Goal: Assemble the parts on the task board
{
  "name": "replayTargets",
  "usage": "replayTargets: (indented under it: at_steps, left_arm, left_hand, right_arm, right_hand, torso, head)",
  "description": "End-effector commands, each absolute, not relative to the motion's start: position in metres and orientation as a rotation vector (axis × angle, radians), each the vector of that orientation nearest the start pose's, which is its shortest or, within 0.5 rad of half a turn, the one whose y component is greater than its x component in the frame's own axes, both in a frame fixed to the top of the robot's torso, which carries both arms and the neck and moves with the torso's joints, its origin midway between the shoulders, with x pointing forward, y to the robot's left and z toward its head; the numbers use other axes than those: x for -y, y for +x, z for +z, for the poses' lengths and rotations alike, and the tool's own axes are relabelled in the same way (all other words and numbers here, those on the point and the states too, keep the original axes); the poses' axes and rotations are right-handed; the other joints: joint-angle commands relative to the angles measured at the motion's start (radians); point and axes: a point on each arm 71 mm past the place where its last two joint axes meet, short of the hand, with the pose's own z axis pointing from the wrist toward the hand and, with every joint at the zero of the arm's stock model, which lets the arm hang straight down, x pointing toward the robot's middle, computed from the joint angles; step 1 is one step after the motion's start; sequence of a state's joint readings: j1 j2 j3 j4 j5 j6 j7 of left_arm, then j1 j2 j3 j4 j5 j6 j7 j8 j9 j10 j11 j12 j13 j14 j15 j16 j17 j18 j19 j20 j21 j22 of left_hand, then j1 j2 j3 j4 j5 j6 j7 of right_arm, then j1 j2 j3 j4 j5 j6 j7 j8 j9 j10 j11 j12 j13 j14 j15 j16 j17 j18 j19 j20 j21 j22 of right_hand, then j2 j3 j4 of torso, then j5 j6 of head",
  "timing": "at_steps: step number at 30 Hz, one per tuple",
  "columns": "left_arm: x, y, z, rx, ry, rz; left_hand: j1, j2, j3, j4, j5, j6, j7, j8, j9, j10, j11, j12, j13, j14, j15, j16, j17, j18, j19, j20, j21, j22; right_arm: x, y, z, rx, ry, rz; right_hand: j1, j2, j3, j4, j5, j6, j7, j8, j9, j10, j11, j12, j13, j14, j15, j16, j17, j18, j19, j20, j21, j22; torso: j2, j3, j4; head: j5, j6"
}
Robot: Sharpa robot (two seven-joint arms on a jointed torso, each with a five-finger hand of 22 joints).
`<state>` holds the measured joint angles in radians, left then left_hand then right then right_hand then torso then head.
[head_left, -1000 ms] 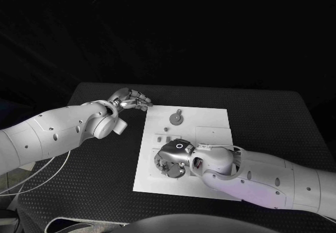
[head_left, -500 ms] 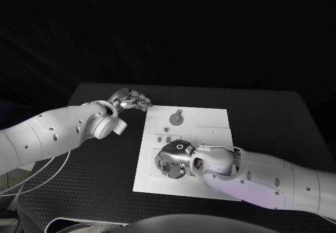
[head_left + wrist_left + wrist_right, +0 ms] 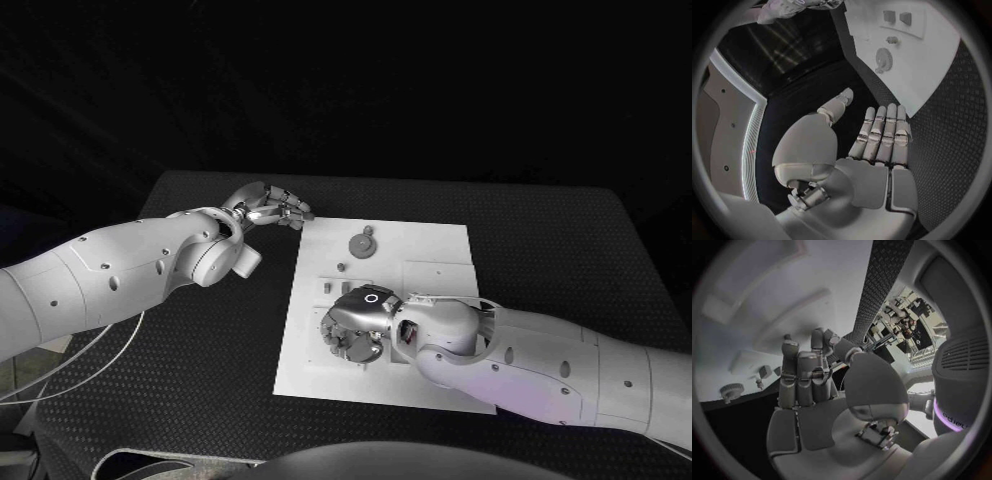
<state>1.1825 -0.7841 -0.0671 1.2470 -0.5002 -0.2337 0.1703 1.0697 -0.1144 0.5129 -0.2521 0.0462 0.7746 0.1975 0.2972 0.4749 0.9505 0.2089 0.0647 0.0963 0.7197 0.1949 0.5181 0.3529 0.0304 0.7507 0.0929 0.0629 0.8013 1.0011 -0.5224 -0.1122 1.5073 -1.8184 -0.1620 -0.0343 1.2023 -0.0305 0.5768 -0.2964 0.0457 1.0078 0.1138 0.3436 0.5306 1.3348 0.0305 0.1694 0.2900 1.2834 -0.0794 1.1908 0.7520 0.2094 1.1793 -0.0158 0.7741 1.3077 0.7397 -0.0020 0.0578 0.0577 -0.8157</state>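
Your right hand (image 3: pixel 353 330) sits low on the task board (image 3: pixel 433 375), fingers curled, prob seating a part; grip contents can't tell. Left hand (image 3: pixel 267 205) is parked off the board's far-left corner, flat, fingers side by side, holding nothing.

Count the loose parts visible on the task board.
2 plainly visible: a round gear at the task board's far end, and a small peg just nearer the robot. The right hand covers the near-left area, so more may be hidden.

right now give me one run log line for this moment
left hand: open, off board's far left corner | right hand: fingers down over task board near left, grasp unclear | gear: flat on far board
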Motion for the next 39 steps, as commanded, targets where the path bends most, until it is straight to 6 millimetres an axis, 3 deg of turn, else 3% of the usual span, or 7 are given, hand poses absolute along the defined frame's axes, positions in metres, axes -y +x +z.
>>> replayTargets:
  at_steps: [1, 20, 22, 28, 39]
  left_arm:
    - [-0.2556, 0.5247, -0.2211, -1.717, -0.746, -1.103]
    - [-0.2562, 0.5245, -0.2216, -1.724, -0.749, -1.100]
    - [-0.2566, 0.5245, -0.2217, -1.725, -0.750, -1.099]
    - [-0.2585, 0.5250, -0.2224, -1.727, -0.756, -1.089]
    - [-0.2575, 0.5251, -0.2230, -1.736, -0.756, -1.092]
  left_hand:
    - [-0.008, -0.004, 0.000, 0.008, 0.004, -0.008, 0.015, 0.005, -0.002, -0.008, 0.002, 0.005, -0.001, -0.005, 0.001, -0.003, 0.001, 0.014, -0.004, 0.003, 0.006, -0.002]
    - [-0.008, -0.004, 0.000, 0.010, 0.004, -0.008, 0.015, 0.005, -0.002, -0.008, 0.002, 0.005, -0.002, -0.005, 0.002, -0.004, 0.002, 0.015, -0.004, 0.003, 0.006, -0.003]
    - [-0.009, -0.004, -0.001, 0.010, 0.004, -0.008, 0.015, 0.005, -0.002, -0.008, 0.002, 0.005, -0.002, -0.006, 0.002, -0.005, 0.003, 0.015, -0.004, 0.004, 0.006, -0.003]
    - [-0.010, -0.005, -0.001, 0.012, 0.004, -0.009, 0.015, 0.005, -0.002, -0.010, 0.002, 0.004, -0.003, -0.007, 0.002, -0.006, 0.003, 0.015, -0.004, 0.004, 0.006, -0.004]
    - [-0.006, -0.003, 0.002, 0.013, 0.005, -0.010, 0.015, 0.005, -0.002, -0.013, 0.004, 0.004, -0.006, -0.011, 0.003, -0.009, 0.004, 0.015, -0.006, 0.005, 0.005, -0.006]
  right_arm:
    - [0.0424, 0.3948, -0.2987, -1.809, -0.763, 0.827]
    - [0.0416, 0.3922, -0.2977, -1.822, -0.739, 0.863]
    - [0.0426, 0.3931, -0.2975, -1.819, -0.727, 0.866]
    - [0.0443, 0.3946, -0.2962, -1.802, -0.706, 0.858]
    - [0.0451, 0.3938, -0.2944, -1.791, -0.688, 0.879]
  right_hand:
    - [-0.002, 0.009, 0.005, 0.001, 0.003, 0.004, 0.001, 0.005, 0.030, -0.007, 0.000, -0.006, 0.001, -0.003, -0.002, 0.003, 0.000, 0.052, -0.004, -0.006, 0.002, 0.019]
    - [-0.006, 0.003, 0.003, 0.002, 0.003, 0.002, 0.002, 0.002, 0.032, -0.011, 0.001, -0.009, 0.005, -0.006, 0.000, 0.002, -0.001, 0.052, -0.007, -0.005, 0.001, 0.019]
    - [-0.012, -0.010, -0.002, 0.002, 0.003, -0.010, 0.006, -0.004, 0.030, -0.024, 0.005, -0.016, 0.004, -0.008, 0.004, 0.000, -0.002, 0.052, -0.010, -0.004, 0.000, 0.019]
    - [-0.021, -0.072, -0.017, 0.003, 0.003, -0.119, 0.049, -0.068, 0.009, -0.067, 0.028, -0.045, 0.003, -0.009, 0.026, -0.001, -0.007, 0.052, -0.012, 0.001, -0.003, 0.016]
    - [-0.023, -0.110, -0.022, 0.005, 0.003, -0.188, 0.077, -0.107, -0.007, -0.122, 0.054, -0.080, 0.000, -0.013, 0.051, 0.002, -0.010, 0.052, -0.012, 0.005, -0.008, 0.015]
  torso:
    - [0.000, -0.0001, 0.0001]
    - [0.000, -0.0003, 0.0000]
    - [0.000, -0.0004, 0.0002]
    - [0.000, 0.0005, 0.0005]
    - [0.000, 0.0006, 0.0015]
  head:
    - [0.000, 0.000]
    - [0.000, -0.001]
    - [0.000, -0.001]
    - [0.000, -0.001]
    - [0.000, -0.001]
